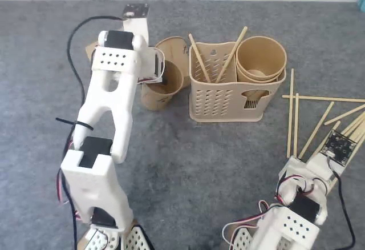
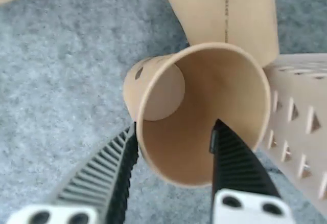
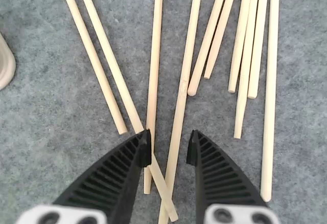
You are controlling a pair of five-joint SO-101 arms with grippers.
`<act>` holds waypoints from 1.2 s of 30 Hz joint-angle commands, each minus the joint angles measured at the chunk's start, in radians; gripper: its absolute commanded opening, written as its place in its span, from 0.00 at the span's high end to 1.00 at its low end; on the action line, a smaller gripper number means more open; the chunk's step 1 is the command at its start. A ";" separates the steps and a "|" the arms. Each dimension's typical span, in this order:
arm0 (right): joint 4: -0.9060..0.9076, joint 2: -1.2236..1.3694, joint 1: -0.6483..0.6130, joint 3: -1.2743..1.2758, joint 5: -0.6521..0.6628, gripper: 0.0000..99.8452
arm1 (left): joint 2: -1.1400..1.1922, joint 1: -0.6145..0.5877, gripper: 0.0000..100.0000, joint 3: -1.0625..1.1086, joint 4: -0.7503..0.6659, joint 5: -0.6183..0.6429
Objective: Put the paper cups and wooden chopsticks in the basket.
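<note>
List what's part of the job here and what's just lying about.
Job: basket; stacked cups and two chopsticks already in it; paper cups beside it; loose chopsticks.
Just there: grey mat; arm wiring.

tabletop (image 1: pixel 228 164): grey cloth, rough and fuzzy like carpet. paper cup (image 2: pixel 204 111): matt tan paper, smooth inside. basket (image 1: pixel 222 99): beige perforated plastic with a faint sheen. chopsticks (image 3: pixel 155 55): pale bare wood, matt. jaws of both arms: black plastic, ribbed on the inner faces. left arm shell (image 1: pixel 108 107): smooth white plastic.
</note>
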 commanded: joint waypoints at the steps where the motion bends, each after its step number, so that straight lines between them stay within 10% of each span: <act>1: -0.013 -0.018 -0.007 0.003 -0.009 0.88 | -0.066 -0.005 0.78 -0.045 0.015 0.006; 9: -0.013 -0.018 -0.007 0.003 -0.009 0.88 | -0.055 -0.097 0.99 -0.042 0.025 0.008; 36: -0.013 -0.018 -0.005 0.003 -0.009 0.88 | -0.428 -0.091 0.99 -0.216 0.169 0.008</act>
